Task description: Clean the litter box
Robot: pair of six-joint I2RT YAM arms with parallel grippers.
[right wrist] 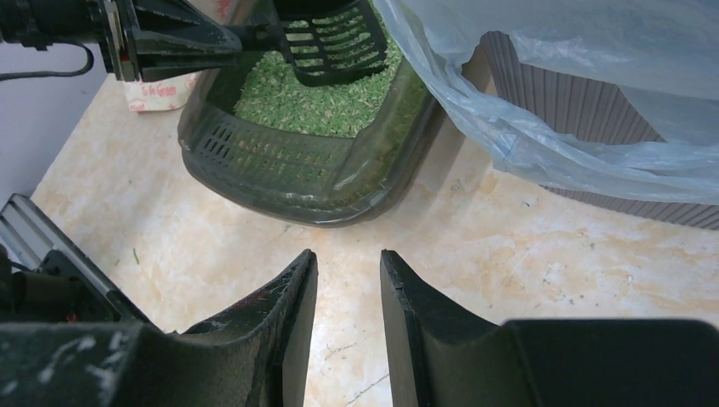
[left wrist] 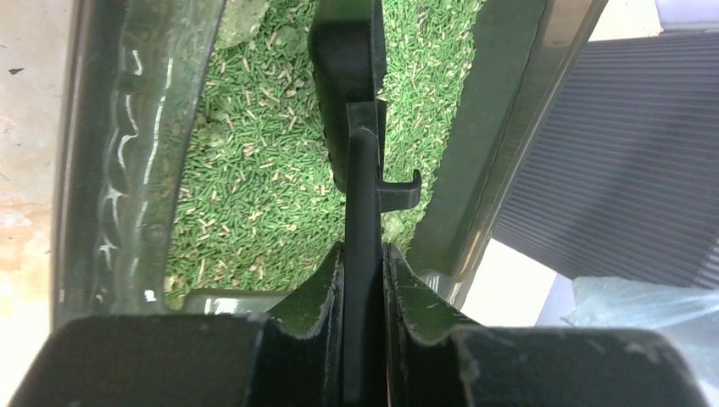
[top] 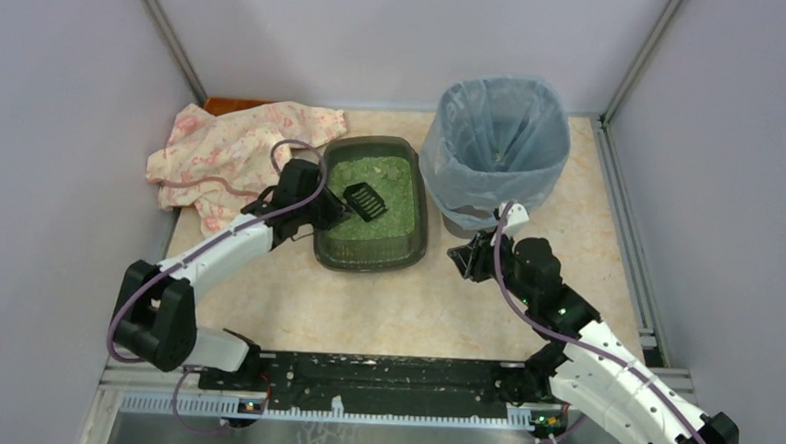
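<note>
The table (top: 415,313) had a pale beige, marbled top. Plain lilac-grey walls (top: 63,118) closed it in on the left, back and right, with metal posts in the back corners. A black rail (top: 382,372), flecked with pale specks, ran along the near edge between the arm bases.

The litter box (top: 367,261) sat around the middle of the table, towards the back, holding green litter (top: 396,187). Its right side lay just beside a bin (top: 451,175) lined with a blue-grey bag. A pink flowered cloth (top: 232,150) lay crumpled in the back left corner, reaching to the box's back left corner.

The left gripper (top: 331,211) reached over the box's left rim and gripped the handle of a black slotted scoop (top: 365,201), whose blade was over the litter. The right gripper (right wrist: 348,271) hung low over bare tabletop in front of the bin, its fingers a narrow gap apart and holding nothing.
</note>
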